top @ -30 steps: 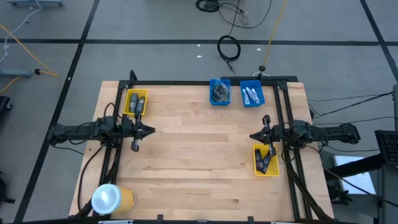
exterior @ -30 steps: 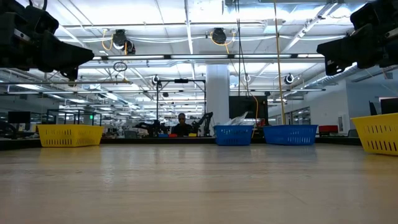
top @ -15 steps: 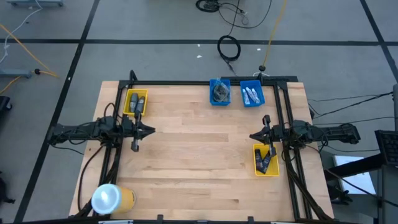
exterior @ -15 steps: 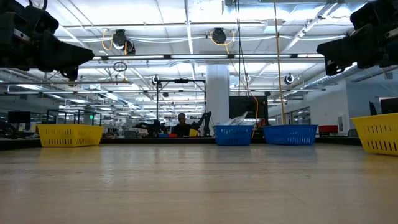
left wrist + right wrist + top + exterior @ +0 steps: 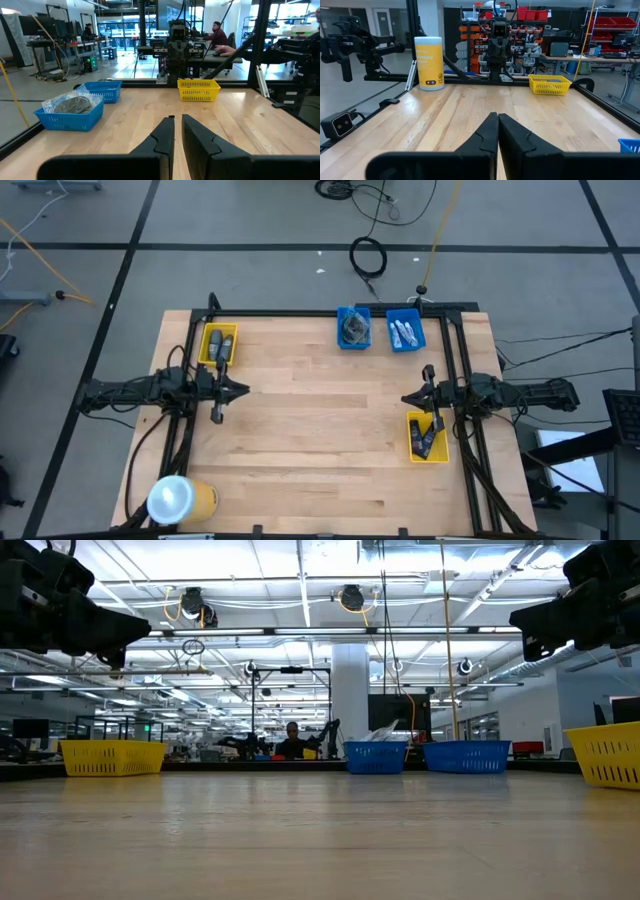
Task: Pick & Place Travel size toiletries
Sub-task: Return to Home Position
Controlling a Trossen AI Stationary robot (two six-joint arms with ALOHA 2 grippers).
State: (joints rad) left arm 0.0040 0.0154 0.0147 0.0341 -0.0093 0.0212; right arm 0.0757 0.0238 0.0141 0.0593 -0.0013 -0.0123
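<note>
Nothing has moved since a second ago: both arms parked, table unchanged. Left gripper (image 5: 177,119) empty, jaws narrow, just a slit between them. Right gripper (image 5: 495,116) empty, jaws pressed together. Bagged discs (image 5: 353,328) sit in left blue bin (image 5: 67,121), ahead of the left jaws and off to the far-edge side; white tubes (image 5: 404,333) sit in right blue bin (image 5: 105,92) just beyond it. Dark items (image 5: 428,442) remain in right yellow bin (image 5: 198,93), just beside and behind the right jaws, near-edge side; left yellow bin (image 5: 550,87) lies just beside the left jaws, far-edge side, also not empty. Likely risks: right arm swinging to its bin could clip the rim, since the bin is so close under the wrist. Bag pile looks higher than its bin wall, so another drop could slide out.
</note>
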